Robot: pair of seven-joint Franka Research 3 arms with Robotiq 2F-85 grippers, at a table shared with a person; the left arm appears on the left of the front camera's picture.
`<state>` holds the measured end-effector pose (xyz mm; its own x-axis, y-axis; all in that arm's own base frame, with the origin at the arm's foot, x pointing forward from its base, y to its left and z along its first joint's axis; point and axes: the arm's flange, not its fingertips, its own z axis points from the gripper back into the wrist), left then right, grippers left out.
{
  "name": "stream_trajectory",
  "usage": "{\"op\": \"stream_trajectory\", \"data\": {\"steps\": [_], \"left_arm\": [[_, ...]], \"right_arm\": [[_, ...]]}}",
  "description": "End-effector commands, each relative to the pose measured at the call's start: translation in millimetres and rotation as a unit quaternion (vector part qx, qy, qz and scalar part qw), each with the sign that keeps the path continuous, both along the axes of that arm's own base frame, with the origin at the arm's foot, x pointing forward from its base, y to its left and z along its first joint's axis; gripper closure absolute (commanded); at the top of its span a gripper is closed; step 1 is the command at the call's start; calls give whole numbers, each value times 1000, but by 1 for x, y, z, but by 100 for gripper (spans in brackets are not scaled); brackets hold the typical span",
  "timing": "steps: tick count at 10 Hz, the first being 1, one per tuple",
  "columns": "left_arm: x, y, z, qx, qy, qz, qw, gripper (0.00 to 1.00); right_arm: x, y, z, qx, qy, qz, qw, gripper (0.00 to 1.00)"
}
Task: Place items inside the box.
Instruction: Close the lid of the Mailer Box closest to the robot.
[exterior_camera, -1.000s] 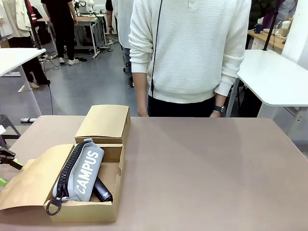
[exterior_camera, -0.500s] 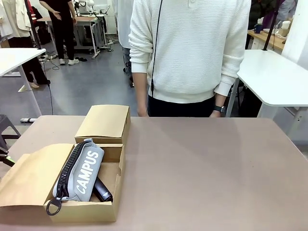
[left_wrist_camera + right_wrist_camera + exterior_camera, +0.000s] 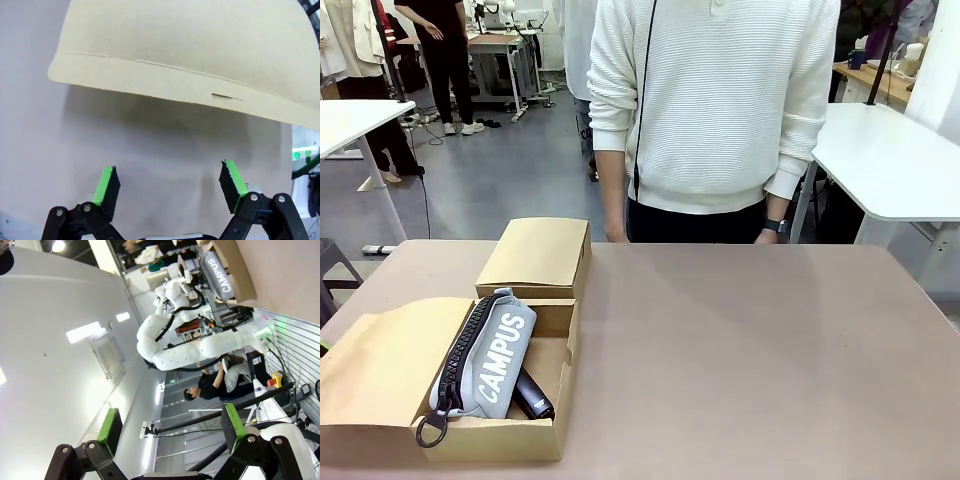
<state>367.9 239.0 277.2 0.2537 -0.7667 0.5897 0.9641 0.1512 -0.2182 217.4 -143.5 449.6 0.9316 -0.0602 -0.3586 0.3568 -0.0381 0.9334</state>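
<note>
From my seat the packing looks nearly finished: the grey zip pouch (image 3: pixel 485 355) lies lengthwise in the open cardboard box (image 3: pixel 556 425) at the near left of the table (image 3: pixel 750 360), its zip pull hanging over the front wall, and a dark item (image 3: pixel 530 393), possibly a marker or a stapler, I cannot tell which, is tucked beside it on the box floor. The box's lid flap (image 3: pixel 375 365) is folded out to the left, and a second, closed cardboard box (image 3: pixel 535 255) sits touching the far side of the open one. My left gripper (image 3: pixel 170 187) has its jaws spread wide with nothing between them, hovering over bare table just short of the flap's underside (image 3: pixel 185 45). My right gripper (image 3: pixel 170 427) is also wide and empty, pointed away from the table and roughly level. If the step in hand is to close up, I judge I should slide the left fingers under the flap's edge and swing it over gently, watching that the pouch's bulge and the dangling zip pull don't catch. The person (image 3: pixel 715 110) stands at the far edge, hands down. The only legible writing is "CAMPUS" in white capitals along the pouch.
</note>
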Motion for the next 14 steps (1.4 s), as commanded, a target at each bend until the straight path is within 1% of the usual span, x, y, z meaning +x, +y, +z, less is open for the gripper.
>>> {"op": "stream_trajectory", "data": {"steps": [1, 2, 4, 5, 7, 8, 9, 10, 11, 12, 13, 14], "left_arm": [[1, 0, -10, 10, 23, 5, 1000, 0], [2, -4, -13, -17, 29, -6, 999, 0], [0, -18, -17, -65, 14, -24, 997, 0], [-1, -24, -19, -97, 18, -32, 995, 0], [-1, -31, -16, -152, 11, -41, 988, 0], [-2, -32, -10, -187, 13, -52, 981, 0], [-6, -37, -4, -212, 4, -62, 975, 0], [-9, -44, 3, -245, -1, -77, 966, 0], [-12, -53, 11, -289, 10, -101, 952, 0], [-15, -61, 17, -316, 16, -120, 941, 0], [-17, -70, 25, -328, 7, -128, 936, 0], [-20, -79, 33, -340, -6, -114, 933, 0]], "right_arm": [[0, 0, 7, 10, 5, -6, 1000, 0], [0, 0, 7, 10, 5, -6, 1000, 0], [0, 0, 7, 10, 5, -6, 1000, 0], [0, 0, 7, 10, 5, -6, 1000, 0], [0, 0, 7, 10, 5, -6, 1000, 0], [0, 0, 7, 10, 5, -6, 1000, 0], [0, 0, 7, 10, 5, -6, 1000, 0], [0, 0, 7, 10, 5, -6, 1000, 0], [0, 0, 7, 10, 5, -6, 1000, 0], [0, 0, 7, 10, 5, -6, 1000, 0], [0, 0, 7, 10, 5, -6, 1000, 0], [0, 0, 7, 10, 5, -6, 1000, 0]]}}
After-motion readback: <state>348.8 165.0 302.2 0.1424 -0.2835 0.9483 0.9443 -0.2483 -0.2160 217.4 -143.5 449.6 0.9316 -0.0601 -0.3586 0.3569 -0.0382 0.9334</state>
